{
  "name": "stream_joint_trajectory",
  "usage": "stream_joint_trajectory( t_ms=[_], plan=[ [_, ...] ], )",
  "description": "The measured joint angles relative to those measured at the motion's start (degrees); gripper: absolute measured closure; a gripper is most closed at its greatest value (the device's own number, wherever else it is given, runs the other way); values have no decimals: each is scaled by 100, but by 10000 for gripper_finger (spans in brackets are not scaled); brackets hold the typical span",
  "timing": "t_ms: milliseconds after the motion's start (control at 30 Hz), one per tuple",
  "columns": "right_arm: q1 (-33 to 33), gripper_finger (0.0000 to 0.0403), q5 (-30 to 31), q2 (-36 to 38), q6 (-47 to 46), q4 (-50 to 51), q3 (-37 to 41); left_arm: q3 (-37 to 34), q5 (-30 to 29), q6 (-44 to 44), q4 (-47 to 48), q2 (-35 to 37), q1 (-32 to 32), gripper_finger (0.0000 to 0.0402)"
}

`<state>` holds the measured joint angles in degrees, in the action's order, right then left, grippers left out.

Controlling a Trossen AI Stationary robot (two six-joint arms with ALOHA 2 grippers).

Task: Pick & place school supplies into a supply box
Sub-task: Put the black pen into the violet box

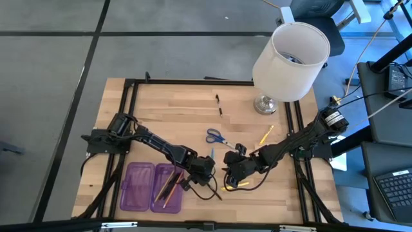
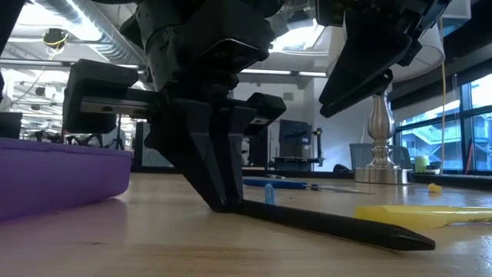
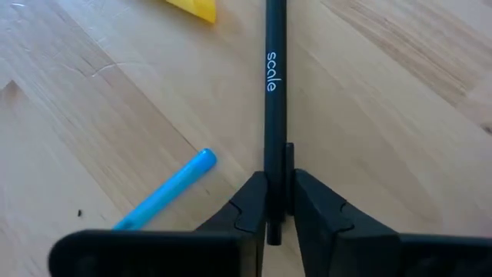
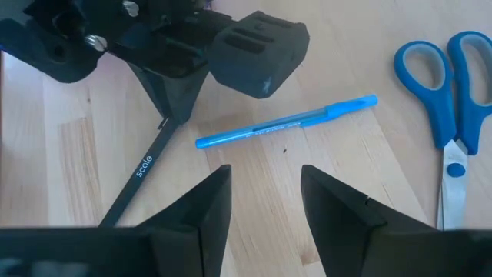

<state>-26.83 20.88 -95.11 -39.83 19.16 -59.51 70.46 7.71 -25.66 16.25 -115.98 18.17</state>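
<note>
wood table (image 1: 161,109) | lamp (image 1: 290,55) at back | left fingers (image 3: 278,201) pinch black pencil (image 3: 274,85) | right fingers (image 4: 265,196) apart

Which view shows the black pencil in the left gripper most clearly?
The left wrist view: the black pencil sits between the left gripper fingers, its lettering readable. The right wrist view shows it angled on the wood, the low view its tip end lying on the table, the high view barely.

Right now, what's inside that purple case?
The purple case lies open: its right half holds a few pens or pencils, the left half looks bare. The left arm covers one corner.
</note>
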Motion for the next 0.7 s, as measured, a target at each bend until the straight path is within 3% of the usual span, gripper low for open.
stream_joint_trajectory(
  t_ms=[300,700],
  plan=[
    [-1,241,0,0,-7,0,0,-36,-7,530,135,165,9,364],
    [-1,241,0,0,-4,4,-2,-37,36,1465,927,1204,49,365]
  ],
)
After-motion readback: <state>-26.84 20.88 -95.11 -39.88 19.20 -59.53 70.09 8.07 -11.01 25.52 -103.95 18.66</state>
